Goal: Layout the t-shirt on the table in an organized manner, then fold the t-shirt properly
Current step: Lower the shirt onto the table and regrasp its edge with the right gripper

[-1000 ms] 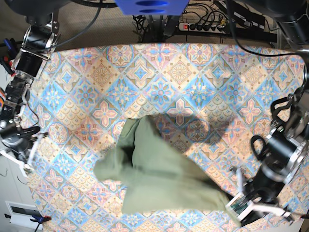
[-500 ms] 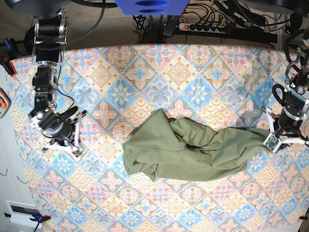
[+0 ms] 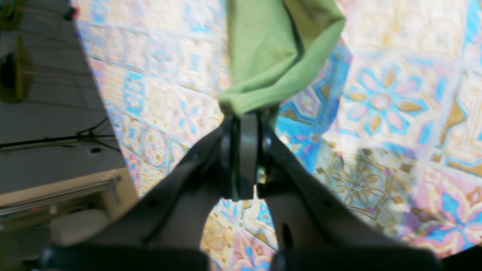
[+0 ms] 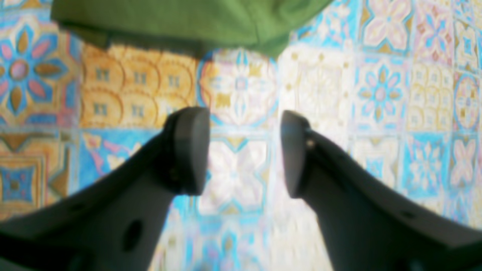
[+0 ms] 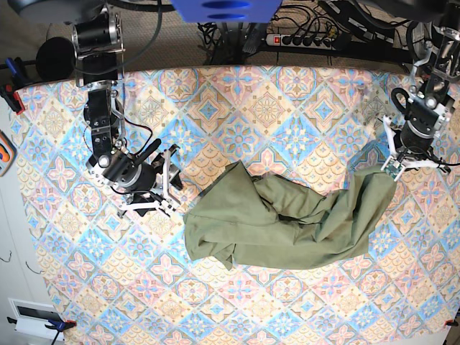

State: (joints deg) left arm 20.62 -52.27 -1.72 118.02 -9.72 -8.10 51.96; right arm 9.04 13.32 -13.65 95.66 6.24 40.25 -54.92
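Note:
The olive-green t-shirt (image 5: 287,223) lies crumpled across the middle of the table (image 5: 237,100), stretched toward the right. My left gripper (image 5: 394,169) is at the right of the base view, shut on a corner of the t-shirt (image 3: 271,56) and holding it up; in the left wrist view the gripper (image 3: 243,120) pinches the cloth tight. My right gripper (image 5: 171,185) is open and empty, just left of the shirt's left edge. In the right wrist view the gripper (image 4: 244,150) hovers over the bare cloth, with the shirt's edge (image 4: 188,19) just beyond the fingertips.
The table's left edge shows in the left wrist view (image 3: 109,113), with floor and furniture beyond. Cables and a power strip (image 5: 302,37) lie behind the table's far edge. An orange object (image 5: 4,154) sits off the table at the left.
My left gripper has pulled the shirt corner down and to the far right, stretching the shirt sideways. My right arm has moved in from the left edge toward the shirt's left side.

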